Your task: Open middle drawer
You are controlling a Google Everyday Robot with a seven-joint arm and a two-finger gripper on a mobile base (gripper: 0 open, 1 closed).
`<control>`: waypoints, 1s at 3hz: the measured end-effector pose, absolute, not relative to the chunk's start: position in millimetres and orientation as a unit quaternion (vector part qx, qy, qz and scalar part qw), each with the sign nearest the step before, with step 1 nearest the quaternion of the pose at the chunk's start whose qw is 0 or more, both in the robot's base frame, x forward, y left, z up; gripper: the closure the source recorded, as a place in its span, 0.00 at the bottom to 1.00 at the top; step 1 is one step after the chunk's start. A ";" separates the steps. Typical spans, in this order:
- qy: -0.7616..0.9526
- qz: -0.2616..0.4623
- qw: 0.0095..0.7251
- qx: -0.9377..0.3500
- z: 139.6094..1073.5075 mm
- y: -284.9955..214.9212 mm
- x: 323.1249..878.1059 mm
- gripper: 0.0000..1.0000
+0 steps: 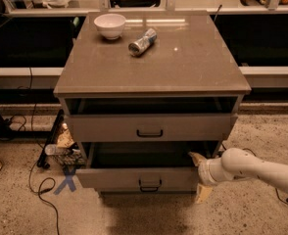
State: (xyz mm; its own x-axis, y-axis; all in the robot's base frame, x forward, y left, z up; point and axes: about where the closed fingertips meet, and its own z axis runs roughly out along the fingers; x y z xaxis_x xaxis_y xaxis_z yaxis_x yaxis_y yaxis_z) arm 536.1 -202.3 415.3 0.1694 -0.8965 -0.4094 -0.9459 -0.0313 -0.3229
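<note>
middle drawer [114, 178] second from top, pulled well out, one black handle [150, 185] | gripper [201, 175] at its right front corner, two fingers [197, 157] spread apart, contact unclear | top drawer [109, 127] ajar above | cabinet top [193, 62]: one bowl [109, 25], one can [142, 41] on its side, near each other

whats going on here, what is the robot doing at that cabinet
The robot's arm reaches in from the right, with its end effector at the right end of the front of the middle drawer. That drawer stands pulled partway out, further than the top drawer above it. On the cabinet top sit a white bowl and a can lying on its side.
</note>
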 end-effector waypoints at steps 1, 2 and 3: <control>0.656 0.048 0.247 -0.711 416.0 -202.2 541.3 0.00; 0.672 0.059 0.226 -0.703 410.4 -204.3 548.8 0.00; 0.695 0.071 0.199 -0.687 405.2 -207.6 552.9 0.16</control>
State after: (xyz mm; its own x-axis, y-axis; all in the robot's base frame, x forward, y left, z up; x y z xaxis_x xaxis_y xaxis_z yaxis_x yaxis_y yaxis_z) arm 552.9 -207.6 405.2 0.0241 -0.9273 -0.3736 -0.9835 0.0450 -0.1753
